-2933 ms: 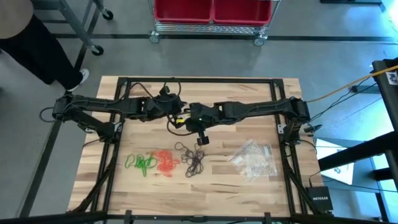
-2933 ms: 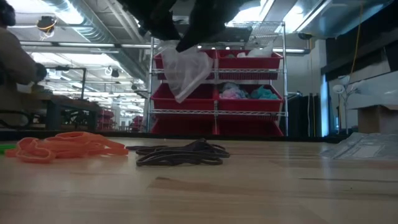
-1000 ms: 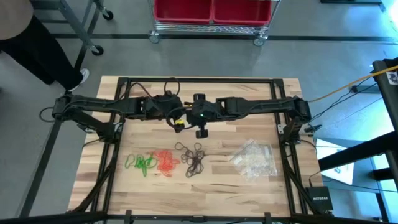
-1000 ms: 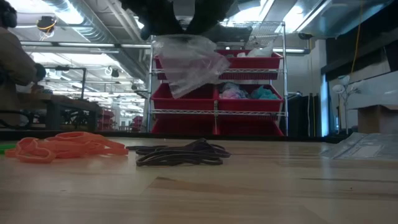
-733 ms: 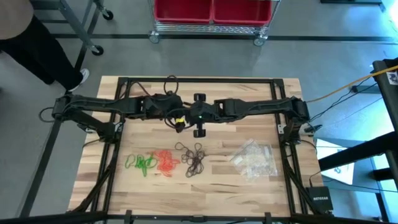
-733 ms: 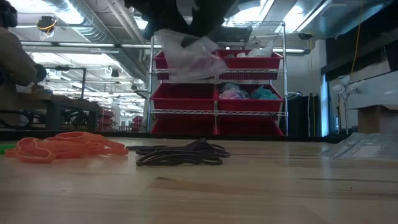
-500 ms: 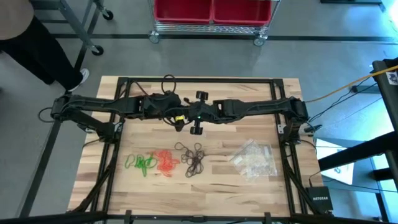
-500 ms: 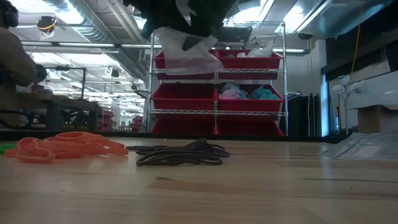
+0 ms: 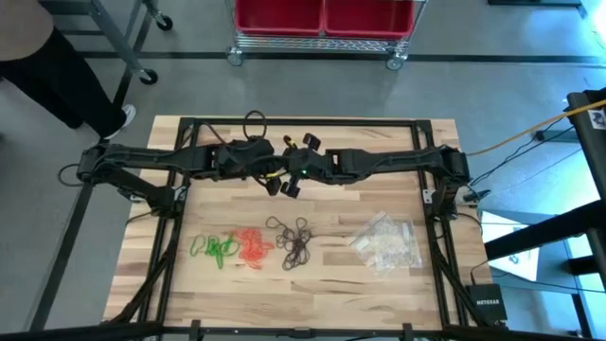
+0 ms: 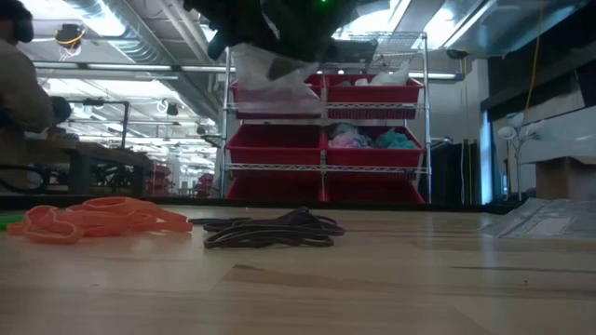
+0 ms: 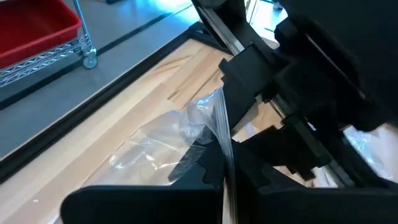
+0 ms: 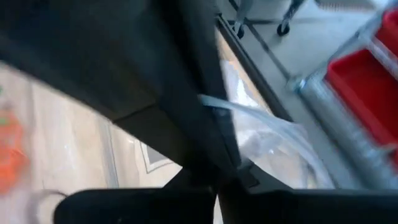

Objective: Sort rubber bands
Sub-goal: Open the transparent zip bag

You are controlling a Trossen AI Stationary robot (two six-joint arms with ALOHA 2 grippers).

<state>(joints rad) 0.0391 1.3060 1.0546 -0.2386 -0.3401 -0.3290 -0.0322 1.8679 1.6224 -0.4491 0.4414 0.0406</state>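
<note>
Pincers meet above the desk's (image 9: pixel 398 189) far middle, both clamped on one clear plastic bag (image 10: pixel 270 79) held up off the wood; left pincer (image 9: pixel 266 167) comes in from the left side, right pincer (image 9: pixel 287 172) from the right, tips almost touching. Left wrist view shows the bag's film pinched between the clenched dark fingers (image 11: pixel 208 165); right wrist view shows the same film caught at that arm's tightly closed tips. Rubber bands lie on the desk nearer the front, sorted in three heaps in a row: green bands (image 9: pixel 215 248) leftmost, orange-red bands (image 9: pixel 252 244) just beside them, black bands (image 9: pixel 295 240) next along. Pile of clear bags (image 9: pixel 386 243) sits well apart toward the right. Person (image 9: pixel 43 62) stands on the floor beyond the desk's far left corner
</note>
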